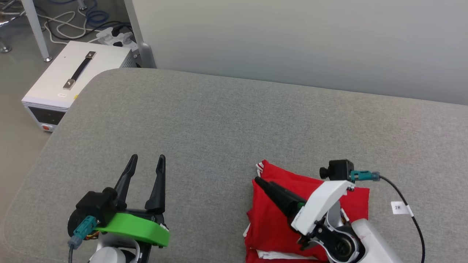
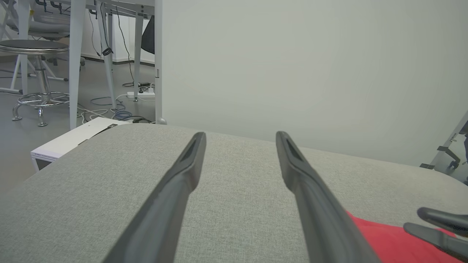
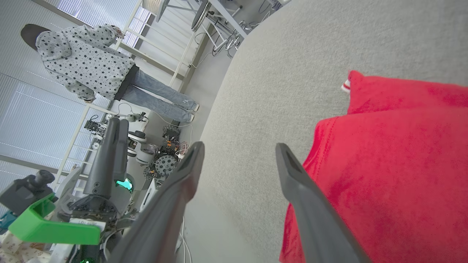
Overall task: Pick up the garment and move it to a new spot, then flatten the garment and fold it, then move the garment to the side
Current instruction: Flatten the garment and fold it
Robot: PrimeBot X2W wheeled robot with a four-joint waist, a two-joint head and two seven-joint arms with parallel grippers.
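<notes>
Red garment [image 1: 274, 215] with white-striped trim, grey woven cushion [image 1: 219, 128], dark gripper fingers [image 1: 159, 182] on green mount [image 1: 135, 228].

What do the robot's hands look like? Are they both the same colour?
Both have two long, dark, pointed fingers. The left gripper wears a bright green plastic cover; the right gripper wears a white plastic cover. Each carries a small black camera with a teal plug; the right one's thin black cable bears a white paper tag.

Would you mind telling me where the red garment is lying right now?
In the head view, the garment lies folded on the grey cushion, low and right, under the right gripper and apart from the left gripper.
</notes>
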